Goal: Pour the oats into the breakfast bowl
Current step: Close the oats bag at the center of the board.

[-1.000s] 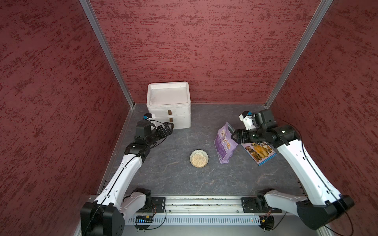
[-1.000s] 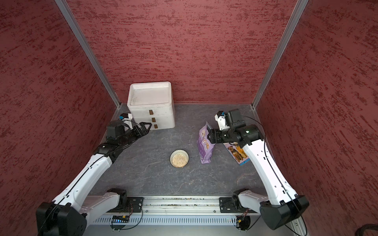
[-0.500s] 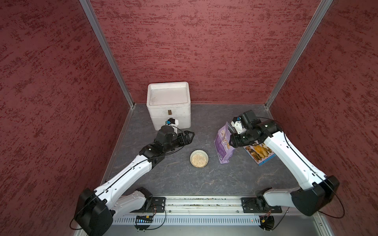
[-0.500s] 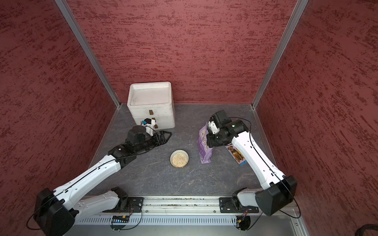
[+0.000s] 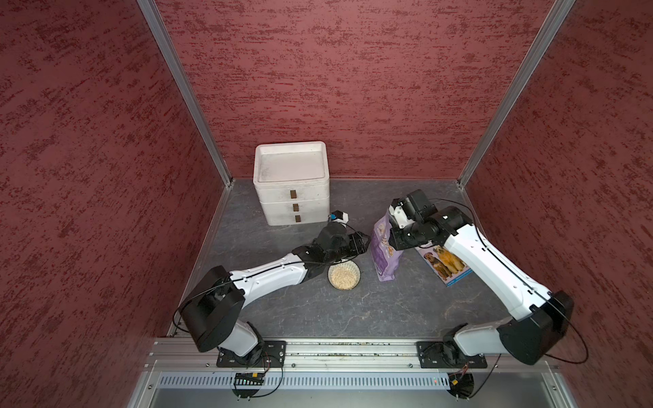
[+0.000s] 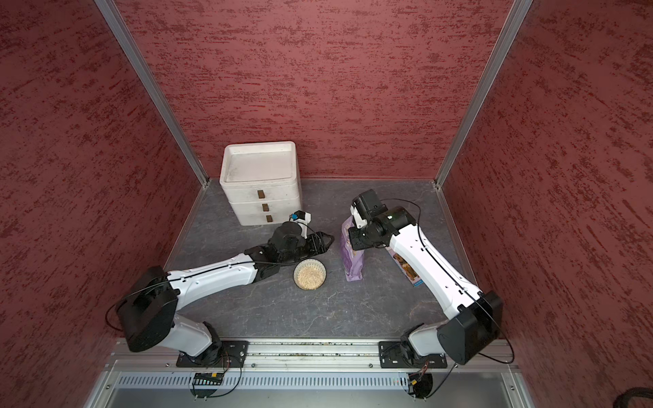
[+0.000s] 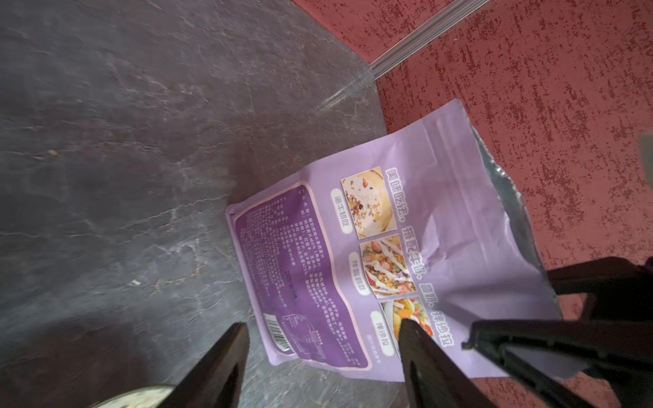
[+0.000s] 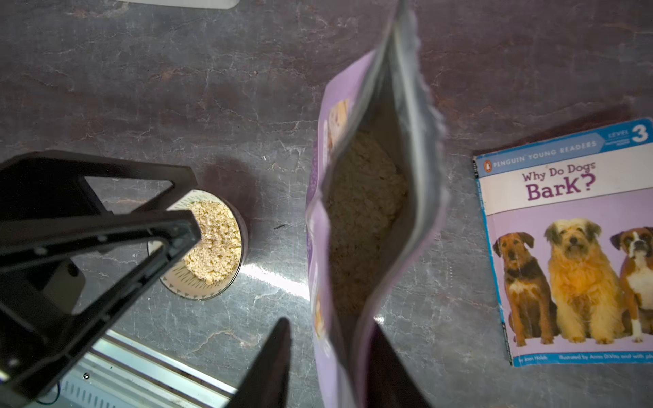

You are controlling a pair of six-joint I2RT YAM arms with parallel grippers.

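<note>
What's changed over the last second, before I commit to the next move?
The left gripper swung from beside the drawer box toward the middle. It now sits open next to the purple pouch, just behind the bowl. The right gripper moved from beside the pouch onto its top, fingers straddling one end of the open mouth; whether it grips isn't clear. Pouch, bowl, book and drawer box stayed put.

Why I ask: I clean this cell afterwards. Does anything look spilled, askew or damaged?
No spill stands out: the oats sit inside the breakfast bowl and the pouch. The pouch stands upright, but its open top edge is ragged and creased. One dark speck lies near the bowl, too small to identify.
</note>
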